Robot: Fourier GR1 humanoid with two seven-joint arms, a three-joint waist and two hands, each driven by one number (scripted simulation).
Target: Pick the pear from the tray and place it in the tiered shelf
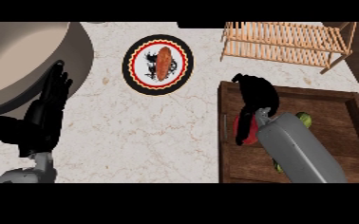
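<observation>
One pear (306,119), green, lies in the wooden tray (329,105), mostly hidden beside the right forearm. Right hand (257,97) hangs over the tray; whether its fingers are curled cannot be told. One red item (245,129) sits beneath it. One tiered shelf (286,42) stands behind. One plate (158,64) on the desk (140,128). Left hand (49,102) rests with fingers straight.

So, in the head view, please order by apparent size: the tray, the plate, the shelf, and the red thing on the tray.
1. Tray, partly cut off by the view's edge
2. Shelf
3. Plate
4. Red thing, mostly hidden by the right hand

The shelf stands taller, nearer the camera, so shelf over plate is unsure.
</observation>
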